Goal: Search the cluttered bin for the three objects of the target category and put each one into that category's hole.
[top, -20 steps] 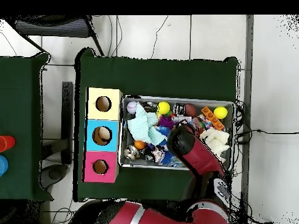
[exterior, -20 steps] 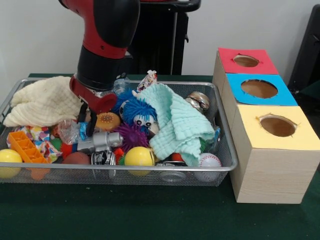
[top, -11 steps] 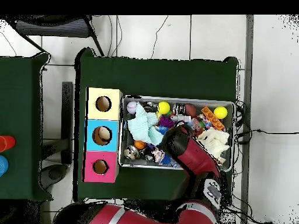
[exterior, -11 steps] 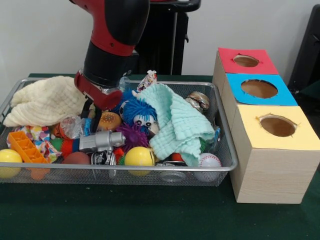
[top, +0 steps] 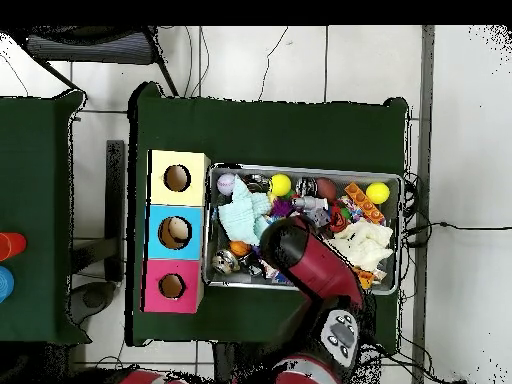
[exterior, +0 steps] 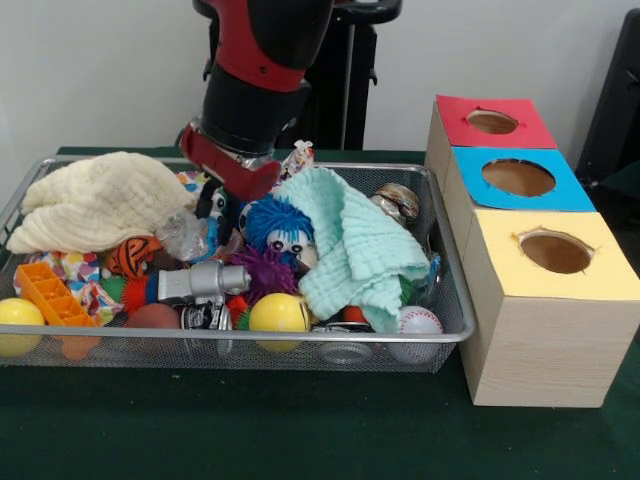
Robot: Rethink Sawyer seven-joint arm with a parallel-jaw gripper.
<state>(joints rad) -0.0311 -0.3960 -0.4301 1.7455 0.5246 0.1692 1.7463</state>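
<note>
Front view, read from the left: a yellow ball (exterior: pixel 18 318) and an orange toy block (exterior: pixel 52 293) sit at the near left corner of the wire-mesh bin (exterior: pixel 330 340), with a cream cloth (exterior: pixel 95 205) heaped behind them at the far left. Next right is a small orange-and-black ball (exterior: pixel 132 256), then a crumpled clear wrapper (exterior: pixel 186 236) and a grey toy (exterior: pixel 203 282) lying with its long axis across the bin. The tool (exterior: pixel 222 212) hangs just above the clutter between the wrapper and a blue furry toy with big eyes (exterior: pixel 277 228); its dark fingers (exterior: pixel 212 205) point down, but whether they are spread, closed or holding anything cannot be told from either view. Near the front rim lie a second yellow ball (exterior: pixel 278 314) and, further right, a baseball (exterior: pixel 419 322), partly under a mint cloth (exterior: pixel 358 248) that covers the bin's middle right. A shiny metallic ball (exterior: pixel 397 201) rests at the far right. Which category is wanted is not shown; if it is balls, the nearest candidates lie right of the tool, apart from it. To the right, on the green tabletop (exterior: pixel 300 430), stand three boxes: yellow-topped (exterior: pixel 552 280) nearest, blue-topped (exterior: pixel 520 180) behind, red-topped (exterior: pixel 490 122) farthest, so any carry runs rightward over the bin's rim.
</note>
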